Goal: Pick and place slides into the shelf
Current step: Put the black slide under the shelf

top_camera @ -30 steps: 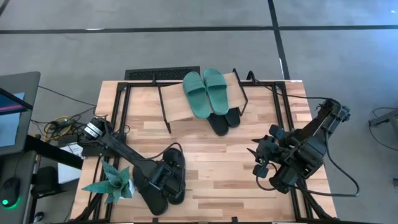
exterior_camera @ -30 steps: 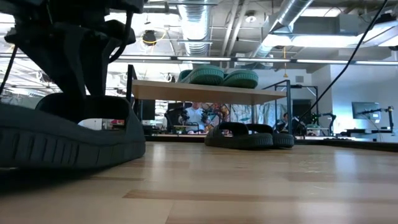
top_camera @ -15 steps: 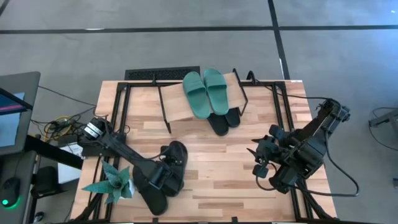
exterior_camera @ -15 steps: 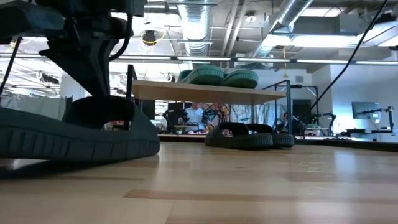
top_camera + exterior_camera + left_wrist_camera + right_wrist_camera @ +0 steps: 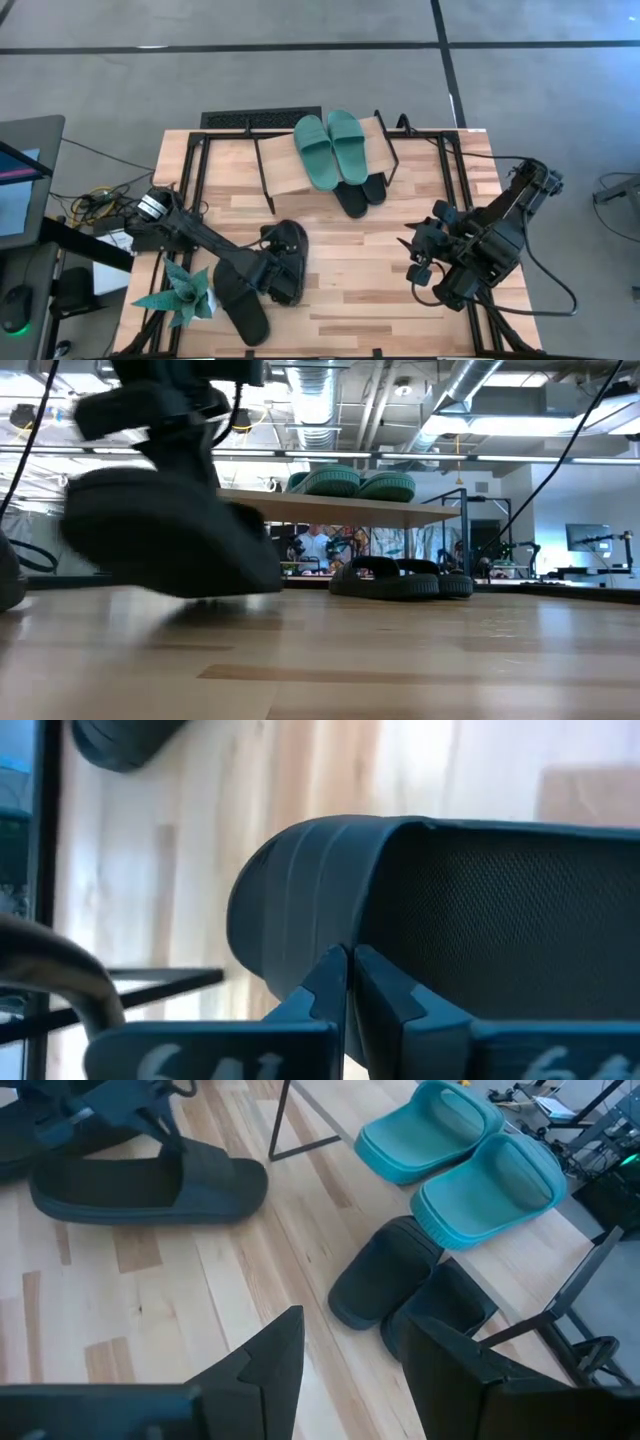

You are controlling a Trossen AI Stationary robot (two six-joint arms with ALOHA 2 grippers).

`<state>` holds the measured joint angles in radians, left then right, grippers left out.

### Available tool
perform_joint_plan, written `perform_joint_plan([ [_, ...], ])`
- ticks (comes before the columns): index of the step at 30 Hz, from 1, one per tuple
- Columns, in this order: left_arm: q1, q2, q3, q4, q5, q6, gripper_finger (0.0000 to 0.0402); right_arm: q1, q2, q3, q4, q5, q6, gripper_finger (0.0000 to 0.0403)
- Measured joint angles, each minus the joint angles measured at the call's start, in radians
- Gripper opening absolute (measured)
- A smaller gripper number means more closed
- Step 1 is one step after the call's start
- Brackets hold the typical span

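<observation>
My left gripper [image 5: 277,277] is shut on a black slide [image 5: 287,248] near the table's front left; it shows in the low view as a dark slide [image 5: 170,540] low over the wood. A second black slide [image 5: 240,303] lies flat beside it. Two teal slides [image 5: 330,148] rest soles down on the shelf [image 5: 283,166]. Two more black slides [image 5: 360,192] lie on the table under the shelf's near edge. My right gripper [image 5: 350,1370] hangs open over the table's right side, touching nothing. My left gripper has its fingers [image 5: 325,990] closed on the black slide's rim [image 5: 345,935], where its smooth outer wall meets a textured surface. The fingers come from the table's left, slanting down. The slide sits tilted, low over the table; whether its lower edge touches the wood I cannot tell.
A teal paper plant [image 5: 183,296] stands at the front left corner, next to the left arm. Bare wood [image 5: 350,270] lies between the two grippers. The shelf's thin black legs [image 5: 268,190] stand on the table's far half. Cables run off the table's left side.
My left gripper has shut on the black slide and moved toward the table's far and right side. The slide has been drawn away from its mate, turned about and tipped up off its flat rest. The other black slide has stayed in place.
</observation>
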<state>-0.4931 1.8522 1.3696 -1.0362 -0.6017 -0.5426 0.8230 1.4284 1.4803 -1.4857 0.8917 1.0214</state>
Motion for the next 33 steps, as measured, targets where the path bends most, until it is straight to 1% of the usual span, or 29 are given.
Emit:
perform_joint_plan([
  [4,0.039,0.000,0.025,0.026,-0.032,0.020,0.0000,0.000,0.000,0.000,-0.003,0.000,0.000,0.0154],
  [6,0.060,0.000,0.027,0.058,-0.030,0.052,0.0000,0.000,0.000,0.000,-0.003,0.000,0.000,0.0154],
  [10,0.088,0.000,0.027,0.121,-0.003,0.128,0.0000,0.000,0.000,0.000,-0.003,0.000,0.000,0.0154],
  [14,0.113,0.000,0.027,0.181,0.007,0.164,0.0000,0.000,0.000,0.000,-0.003,0.000,0.000,0.0154],
  [17,0.132,0.001,0.027,0.219,0.035,0.182,0.0000,0.000,0.000,0.000,-0.003,0.000,0.000,0.0154],
  [23,0.147,0.052,0.028,0.272,0.093,0.216,0.0000,0.000,0.000,0.000,-0.013,0.000,-0.001,0.0154],
  [26,0.148,0.074,0.031,0.296,0.084,0.218,0.0000,0.000,0.000,0.000,-0.017,0.001,0.000,0.0154],
  [33,0.150,0.074,0.034,0.300,0.056,0.222,0.0003,0.000,0.000,0.000,-0.023,0.000,0.008,0.0154],
])
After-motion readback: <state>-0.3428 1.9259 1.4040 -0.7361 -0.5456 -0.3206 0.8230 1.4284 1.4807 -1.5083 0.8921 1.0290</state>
